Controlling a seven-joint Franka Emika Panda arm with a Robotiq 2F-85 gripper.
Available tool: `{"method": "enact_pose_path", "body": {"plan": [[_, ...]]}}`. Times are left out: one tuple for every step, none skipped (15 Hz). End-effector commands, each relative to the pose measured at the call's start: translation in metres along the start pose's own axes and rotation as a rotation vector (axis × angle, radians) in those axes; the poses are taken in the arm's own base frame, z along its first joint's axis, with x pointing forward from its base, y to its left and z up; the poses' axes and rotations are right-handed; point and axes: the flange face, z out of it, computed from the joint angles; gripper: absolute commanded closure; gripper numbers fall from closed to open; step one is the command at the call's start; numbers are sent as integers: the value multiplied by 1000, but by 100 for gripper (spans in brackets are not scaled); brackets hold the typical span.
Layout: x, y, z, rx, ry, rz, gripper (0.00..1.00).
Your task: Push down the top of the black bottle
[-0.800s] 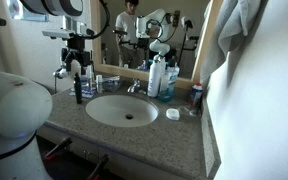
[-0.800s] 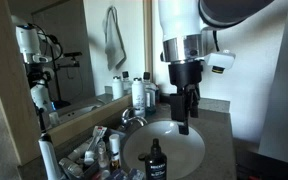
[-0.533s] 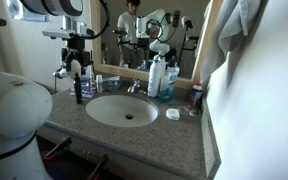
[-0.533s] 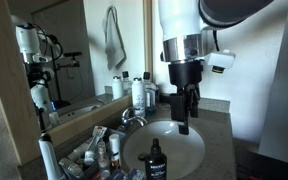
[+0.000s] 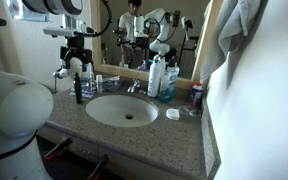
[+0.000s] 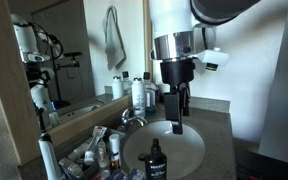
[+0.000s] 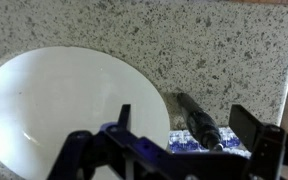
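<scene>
Bathroom vanity with a white oval sink (image 5: 109, 105) set into a speckled granite counter (image 5: 174, 140). The black bottle (image 5: 80, 90) stands upright on the counter just beside the basin rim, well apart from the taller bottles (image 5: 156, 78) grouped by the mirror. In an exterior view the gripper (image 5: 78, 66) hangs above the bottle, with a clear gap down to the top (image 6: 155, 145), the narrow pump head. In the wrist view the two fingers (image 7: 249, 125) stand apart and hold nothing. The bottle shows as a dark shape between them, closer to one finger than the other. The step in hand looks like lining up before the press. Doing it well probably means centring one solid part of the gripper squarely over the pump head, then descending straight and slowly. An off-centre push could tip so slim a bottle or slide off into the basin.
</scene>
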Motion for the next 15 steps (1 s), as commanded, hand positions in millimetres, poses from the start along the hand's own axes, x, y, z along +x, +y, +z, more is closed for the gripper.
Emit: {"method": "enact_pose_path", "body": {"plan": [[24,-10,-9,-15,11,-94,0],[31,-12,-9,-16,11,-115,0],[37,-14,-9,-16,12,-140,25],[42,-16,-9,-17,10,-157,26],[48,-18,-10,-7,24,-179,35],[53,-22,-12,5,40,-202,42],[57,-27,-13,8,45,-218,51],[61,-32,-15,15,53,-239,58],[63,-36,-16,19,48,-247,65],[65,-39,-17,27,43,-260,73],[65,-43,-18,34,35,-263,80],[65,-46,-20,39,26,-265,89],[64,-50,-21,45,21,-266,95],[62,-53,-22,50,15,-266,100],[60,-56,-23,56,5,-266,100]]}}
